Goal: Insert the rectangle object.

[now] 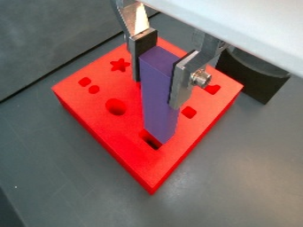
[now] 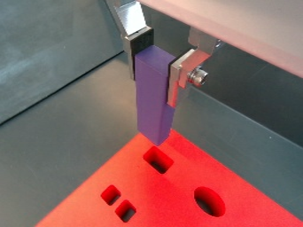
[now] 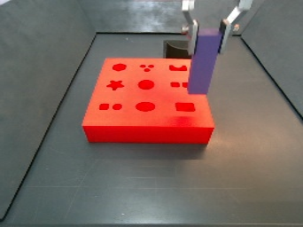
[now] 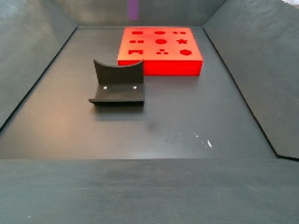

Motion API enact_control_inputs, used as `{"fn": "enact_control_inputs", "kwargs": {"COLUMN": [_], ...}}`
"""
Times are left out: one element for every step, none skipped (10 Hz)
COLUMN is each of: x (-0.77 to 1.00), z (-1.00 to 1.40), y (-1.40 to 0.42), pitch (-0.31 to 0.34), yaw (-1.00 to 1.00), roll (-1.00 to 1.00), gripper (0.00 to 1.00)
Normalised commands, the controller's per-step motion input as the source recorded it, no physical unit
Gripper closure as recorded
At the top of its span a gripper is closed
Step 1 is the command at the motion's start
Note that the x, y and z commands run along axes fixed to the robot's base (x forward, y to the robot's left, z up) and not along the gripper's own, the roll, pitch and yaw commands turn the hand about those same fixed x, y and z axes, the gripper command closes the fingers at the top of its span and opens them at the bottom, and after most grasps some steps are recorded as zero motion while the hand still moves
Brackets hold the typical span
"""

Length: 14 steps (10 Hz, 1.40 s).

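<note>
My gripper is shut on the upper end of the purple rectangle object and holds it upright. The bar also shows in both side views. Its lower end hangs just above the flat red block, over the rectangular hole near the block's edge, and is not in it. In a wrist view the gripper has one silver finger on each flat side of the bar. In a side view the gripper is above the block's right side.
The red block has several shaped holes: star, circles, small squares. The dark fixture stands on the grey floor beside the block and shows behind it in a side view. Grey walls enclose the floor.
</note>
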Motion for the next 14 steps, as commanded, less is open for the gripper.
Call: {"fn": "enact_control_inputs", "kwargs": {"x": [0.0, 0.0, 0.06, 0.04, 0.0, -0.03, -0.07, -0.11, -0.09, -0.09, -0.07, -0.06, -0.16, -0.08], "z": [-0.59, -0.46, -0.39, -0.31, -0.19, -0.07, -0.08, -0.1, -0.11, -0.12, -0.11, -0.1, -0.05, -0.06], "y": [0.0, 0.0, 0.0, 0.0, 0.01, 0.03, 0.05, 0.07, 0.04, 0.01, 0.0, 0.0, 0.08, 0.02], "pitch": [-0.139, -0.119, -0.097, -0.06, -0.011, -0.003, -0.017, -0.01, -0.011, -0.03, -0.039, -0.043, -0.061, -0.041], "yaw": [0.07, 0.06, 0.05, 0.01, 0.0, -0.03, -0.03, -0.02, -0.02, 0.0, 0.0, 0.0, 0.0, 0.0], "roll": [0.04, 0.01, 0.0, 0.04, 0.07, 0.03, 0.03, 0.04, 0.03, 0.0, 0.0, 0.0, -0.05, -0.04], "gripper": [1.0, 1.0, 1.0, 1.0, 1.0, 1.0, 1.0, 1.0, 1.0, 1.0, 1.0, 1.0, 1.0, 1.0]}}
